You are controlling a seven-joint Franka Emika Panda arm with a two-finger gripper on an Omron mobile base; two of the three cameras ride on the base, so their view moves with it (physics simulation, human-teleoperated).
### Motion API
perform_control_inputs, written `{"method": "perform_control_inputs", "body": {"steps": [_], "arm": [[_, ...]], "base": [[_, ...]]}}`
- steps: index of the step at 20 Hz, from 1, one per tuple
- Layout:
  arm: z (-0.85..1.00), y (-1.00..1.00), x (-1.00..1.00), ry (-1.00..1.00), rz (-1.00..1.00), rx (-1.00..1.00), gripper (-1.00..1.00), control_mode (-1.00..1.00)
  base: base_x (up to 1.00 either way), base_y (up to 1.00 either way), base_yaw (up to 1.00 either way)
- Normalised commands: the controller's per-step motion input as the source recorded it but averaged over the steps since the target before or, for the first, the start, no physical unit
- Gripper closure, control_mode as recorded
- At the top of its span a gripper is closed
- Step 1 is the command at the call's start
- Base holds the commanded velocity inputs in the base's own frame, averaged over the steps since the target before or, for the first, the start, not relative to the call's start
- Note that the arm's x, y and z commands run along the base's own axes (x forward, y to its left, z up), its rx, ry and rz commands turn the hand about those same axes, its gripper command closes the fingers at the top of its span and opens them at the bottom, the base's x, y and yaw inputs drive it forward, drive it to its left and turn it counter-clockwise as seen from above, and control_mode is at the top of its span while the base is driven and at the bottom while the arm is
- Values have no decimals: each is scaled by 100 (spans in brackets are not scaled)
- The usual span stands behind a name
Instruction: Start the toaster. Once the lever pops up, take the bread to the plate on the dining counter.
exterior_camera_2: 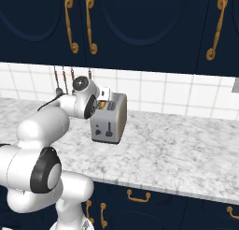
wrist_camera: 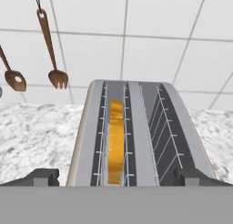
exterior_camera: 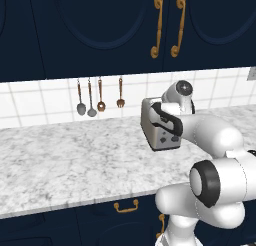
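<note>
The silver-beige toaster (wrist_camera: 135, 127) stands on the marble worktop by the tiled wall, also seen as a box (exterior_camera_2: 116, 117) with its control face turned toward the robot. The bread (wrist_camera: 116, 143), golden-orange along its edge, sits down in the toaster's left slot; the right slot holds nothing. A dark lever (exterior_camera_2: 110, 127) shows on the control face. My gripper (wrist_camera: 116, 178) hovers open just above the control end of the toaster, one fingertip by its left edge, the other over its right slot, nothing between them. My forearm covers part of the toaster (exterior_camera: 159, 132). The plate and the dining counter are out of view.
Several spoons and a fork hang on the white tiled wall (exterior_camera: 100, 97) left of the toaster. The marble worktop (exterior_camera: 75, 160) stretches left and right (exterior_camera_2: 186, 149). Navy upper cabinets with brass handles (exterior_camera: 165, 25) hang above.
</note>
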Motion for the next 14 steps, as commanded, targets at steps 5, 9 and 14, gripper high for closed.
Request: {"method": "perform_control_inputs", "body": {"steps": [5,9,14], "arm": [[-3,0,0,0,0,0,-100,-100],[-1,0,0,0,0,0,-100,-100],[0,0,0,0,0,0,-100,-100]], "base": [[0,0,0],[0,0,0],[0,0,0]]}}
